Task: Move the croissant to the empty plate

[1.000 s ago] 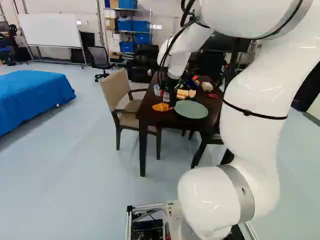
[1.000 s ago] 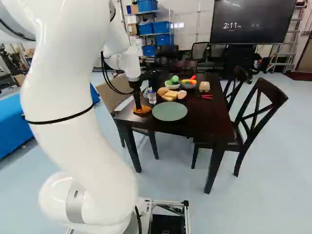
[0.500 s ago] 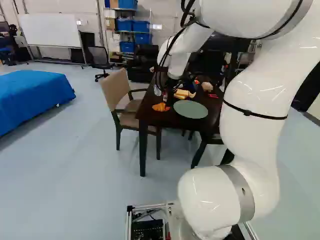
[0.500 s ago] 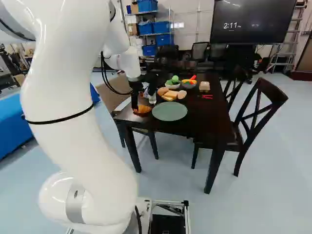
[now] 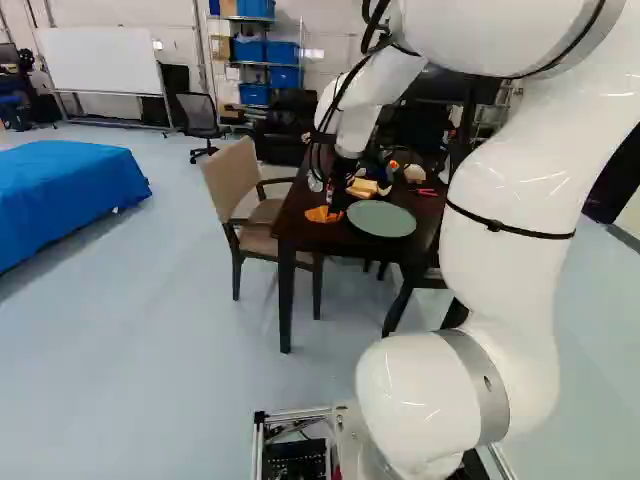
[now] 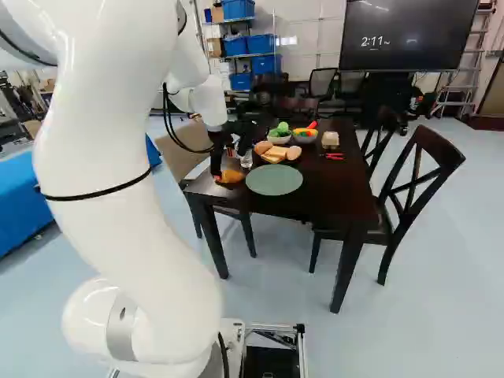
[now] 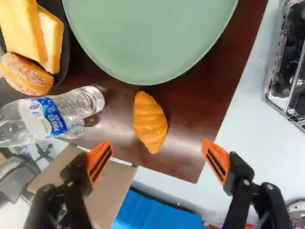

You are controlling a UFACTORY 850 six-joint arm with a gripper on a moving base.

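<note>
My gripper (image 6: 224, 163) hangs over the near left corner of the table in the right base view, well above the croissant (image 6: 231, 176). In the wrist view the gripper (image 7: 157, 145) is open, its orange pads wide apart. The golden croissant (image 7: 150, 121) lies on the dark wood just ahead of the gap between the fingers, touched by neither. Beyond it is the round green plate (image 7: 147, 36), with nothing on the part that shows; the right base view shows the whole plate (image 6: 274, 180) bare.
A water bottle (image 7: 52, 117) lies beside the croissant in the wrist view. A dark plate (image 7: 65, 52) holds bread slices and a bun. Farther back on the table (image 6: 335, 197) are bowls of toy food (image 6: 305, 135) and red-handled pliers (image 6: 334, 156). Chairs (image 6: 417, 181) flank the table.
The gripper has turned about its own axis above the croissant, so that its fingers now show apart in the base views. The base, the croissant and the green plate have stayed in place.
</note>
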